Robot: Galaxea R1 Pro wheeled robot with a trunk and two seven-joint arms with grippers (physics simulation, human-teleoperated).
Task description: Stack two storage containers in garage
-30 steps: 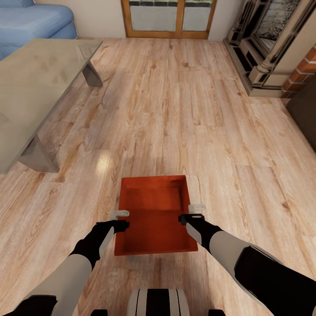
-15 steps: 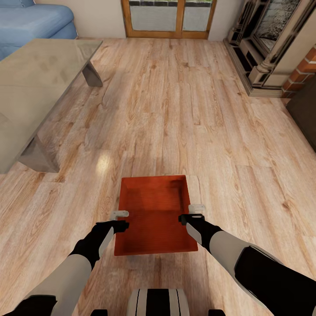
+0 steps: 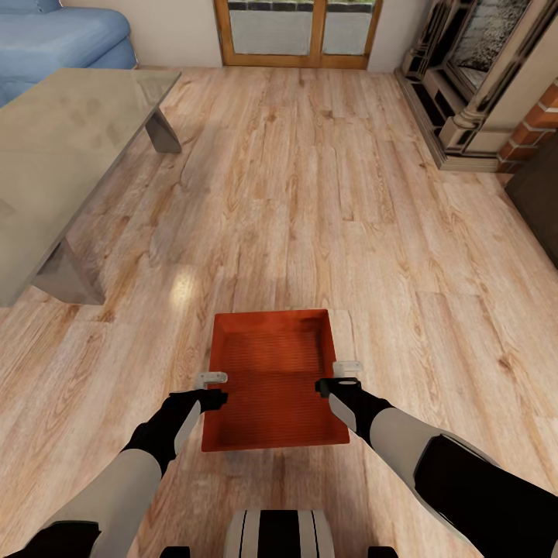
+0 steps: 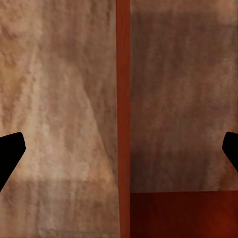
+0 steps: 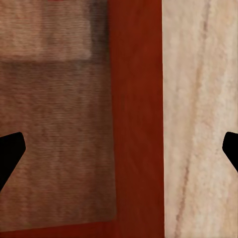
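Storage container (image 3: 271, 380) is straddled at both side walls by spread claws, left (image 3: 211, 389), right (image 3: 341, 375); closing is required next.

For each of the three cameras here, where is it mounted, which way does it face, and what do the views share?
Head view: on the head, looking forward and down at the bin on the wood floor; both forearms, left gripper and right gripper show.
Left wrist view: near the left gripper, facing down its spread fingertips onto a bin wall.
Right wrist view: near the right gripper, facing down its fingertips onto the opposite wall.
Shared: the bin and floor.
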